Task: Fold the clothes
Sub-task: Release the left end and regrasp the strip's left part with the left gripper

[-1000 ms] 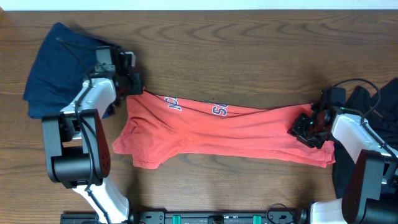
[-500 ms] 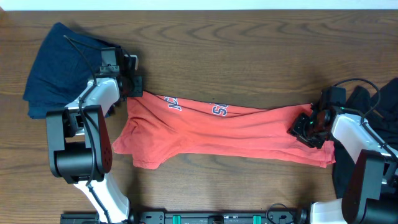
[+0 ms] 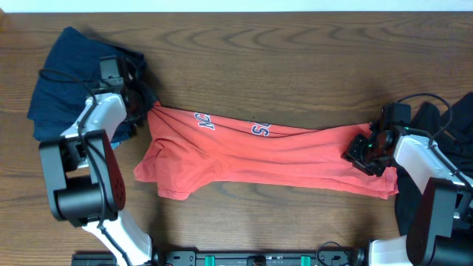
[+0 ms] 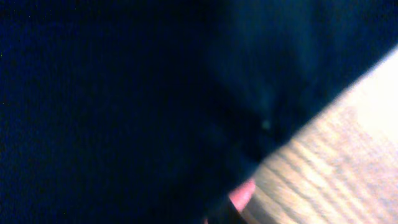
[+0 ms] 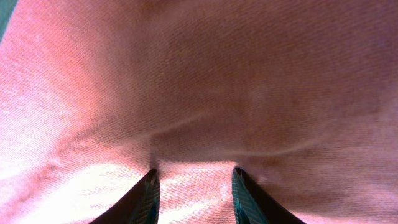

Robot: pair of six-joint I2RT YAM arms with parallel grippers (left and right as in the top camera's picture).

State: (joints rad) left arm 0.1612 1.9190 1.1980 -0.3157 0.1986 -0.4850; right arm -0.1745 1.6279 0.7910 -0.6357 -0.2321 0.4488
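The coral-red T-shirt lies stretched in a long band across the table, its white lettering on the upper edge. My left gripper is shut on the shirt's top left corner, right at the edge of the dark navy garment. The left wrist view is filled with navy cloth, with only a small pink bit of shirt at the bottom. My right gripper rests on the shirt's right end. In the right wrist view red cloth lies beneath my parted fingertips.
A black garment and cables lie at the right edge behind the right arm. The navy garment covers the far left corner. Bare wooden table stretches behind the shirt. Wood also shows in the left wrist view.
My left gripper has moved left and slightly back, onto the navy garment's edge, dragging the shirt's top left corner with it. The right gripper has stayed still.
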